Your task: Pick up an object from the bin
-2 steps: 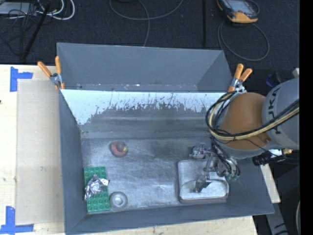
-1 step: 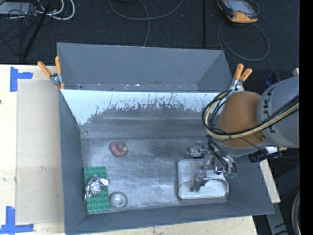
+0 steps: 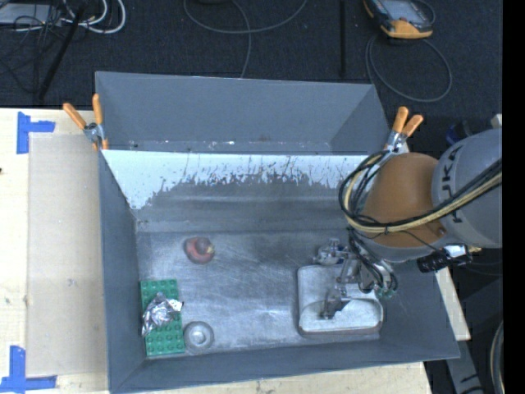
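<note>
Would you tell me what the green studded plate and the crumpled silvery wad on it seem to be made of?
Green studded plate: likely moulded plastic, matte, given its even colour and regular studs. Crumpled silvery wad: probably metal foil, shiny, with sharp creases catching bright glints.

A dark, matte black carpeted floor (image 3: 271, 52) stretches across the top, crossed by thin black looping cables (image 3: 246, 31). Tangled white cords (image 3: 107, 11) lie at its left, and two flat orange-and-grey devices (image 3: 399, 15) rest farther right (one cut off by the upper edge).
</note>
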Robot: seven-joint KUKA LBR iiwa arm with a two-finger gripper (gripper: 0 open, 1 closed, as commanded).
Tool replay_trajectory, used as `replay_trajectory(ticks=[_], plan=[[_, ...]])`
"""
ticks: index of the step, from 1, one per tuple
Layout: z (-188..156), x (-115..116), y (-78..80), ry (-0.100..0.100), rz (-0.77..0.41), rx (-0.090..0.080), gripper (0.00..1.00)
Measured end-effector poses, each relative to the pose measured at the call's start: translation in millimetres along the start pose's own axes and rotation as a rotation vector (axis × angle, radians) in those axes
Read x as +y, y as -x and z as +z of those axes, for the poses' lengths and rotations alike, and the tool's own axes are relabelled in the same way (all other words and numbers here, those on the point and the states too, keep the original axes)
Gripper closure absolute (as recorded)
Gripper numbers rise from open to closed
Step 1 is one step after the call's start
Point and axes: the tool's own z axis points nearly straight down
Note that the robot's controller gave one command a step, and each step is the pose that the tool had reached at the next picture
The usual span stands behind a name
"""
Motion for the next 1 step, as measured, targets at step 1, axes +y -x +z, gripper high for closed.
replay_trajectory(ticks=[1], plan=[[-184.5, -6.4, -6.0, -0.004, -0.197, -0.022, 1.0]])
